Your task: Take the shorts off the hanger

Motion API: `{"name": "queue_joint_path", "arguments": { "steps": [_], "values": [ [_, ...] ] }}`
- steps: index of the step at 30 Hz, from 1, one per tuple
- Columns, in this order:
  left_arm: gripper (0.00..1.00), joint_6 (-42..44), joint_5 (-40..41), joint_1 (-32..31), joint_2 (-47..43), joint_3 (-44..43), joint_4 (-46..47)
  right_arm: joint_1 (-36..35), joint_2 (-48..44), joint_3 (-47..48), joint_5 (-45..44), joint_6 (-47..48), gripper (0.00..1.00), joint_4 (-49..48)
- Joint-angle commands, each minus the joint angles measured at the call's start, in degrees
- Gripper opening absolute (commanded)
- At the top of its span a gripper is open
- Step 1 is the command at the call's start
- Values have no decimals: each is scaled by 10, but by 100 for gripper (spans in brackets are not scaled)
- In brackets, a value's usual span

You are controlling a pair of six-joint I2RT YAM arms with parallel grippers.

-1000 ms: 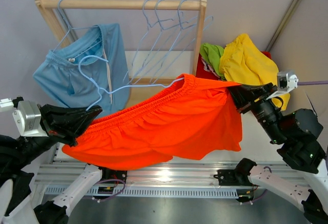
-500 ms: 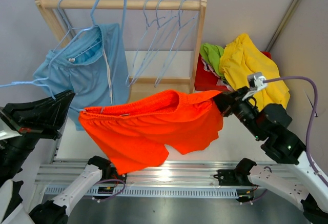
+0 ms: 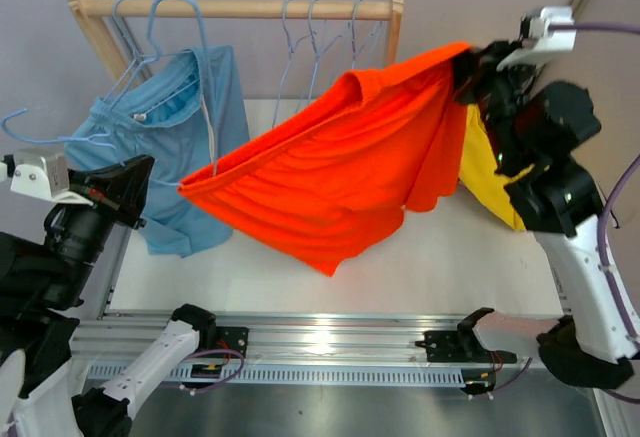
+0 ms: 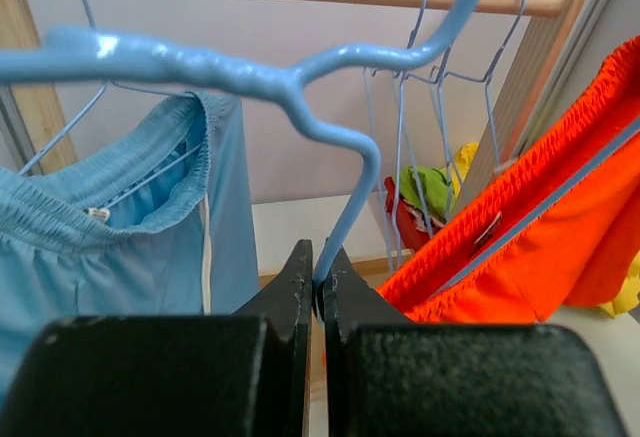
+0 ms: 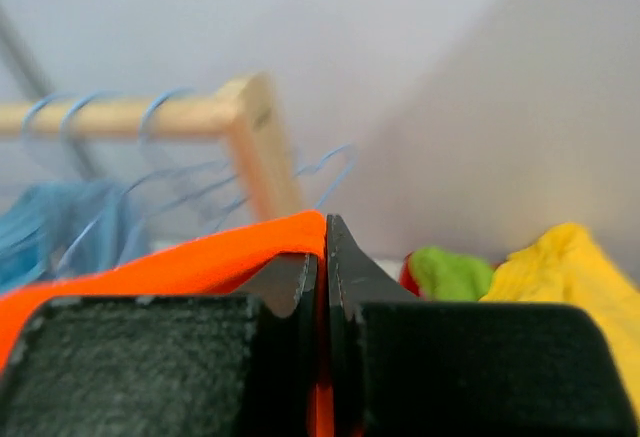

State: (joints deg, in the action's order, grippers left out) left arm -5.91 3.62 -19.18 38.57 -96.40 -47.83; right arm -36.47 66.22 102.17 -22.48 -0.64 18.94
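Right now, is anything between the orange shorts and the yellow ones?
Nothing visible. The orange shorts hang from the shut right end effector, right next to the yellow shorts.

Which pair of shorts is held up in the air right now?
The orange-red fabric shorts, pinched by the right end effector; the light blue pair hangs at the wooden rack.

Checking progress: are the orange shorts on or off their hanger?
Partly on: right gripper holds the orange shorts; left gripper pinches their hanger.
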Motion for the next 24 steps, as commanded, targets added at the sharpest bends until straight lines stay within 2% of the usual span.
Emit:
{"name": "queue_joint_path", "arguments": {
  "steps": [1, 3, 6, 10, 13, 14, 16, 17, 18, 20, 21, 24],
  "values": [
    [0, 42, 88, 3, 13, 2, -11, 170, 63, 107, -30, -21, 0, -36],
    [0, 39, 87, 3, 34, -5, -9, 256, 93, 134, -3, -65, 0, -37],
    [0, 38, 97, 2, 69, -19, -6, 341, 166, 193, 46, -112, 0, -42],
    [0, 25, 145, 1, 99, -22, 11, 413, 283, 262, 88, -156, 0, -48],
    [0, 9, 146, 1, 104, -7, 59, 440, 316, 277, 117, -183, 0, -67],
    [0, -9, 144, 1, 103, -2, 89, 442, 314, 251, 127, -187, 0, -79],
    [0, -29, 136, 1, 98, 26, 125, 442, 293, 198, 205, -201, 0, -125],
    [0, -49, 132, 1, 97, 33, 161, 442, 250, 97, 250, -210, 0, -207],
    [0, -59, 125, 1, 97, 45, 178, 442, 222, 42, 337, -219, 0, -251],
    [0, -87, 109, 1, 99, 60, 223, 432, 147, -54, 396, -244, 0, -344],
    [0, -98, 98, 2, 101, 66, 235, 425, 124, -122, 421, -243, 0, -357],
    [0, -135, 69, 1, 108, 69, 266, 395, 54, -182, 442, -219, 0, -356]
  ]
}}
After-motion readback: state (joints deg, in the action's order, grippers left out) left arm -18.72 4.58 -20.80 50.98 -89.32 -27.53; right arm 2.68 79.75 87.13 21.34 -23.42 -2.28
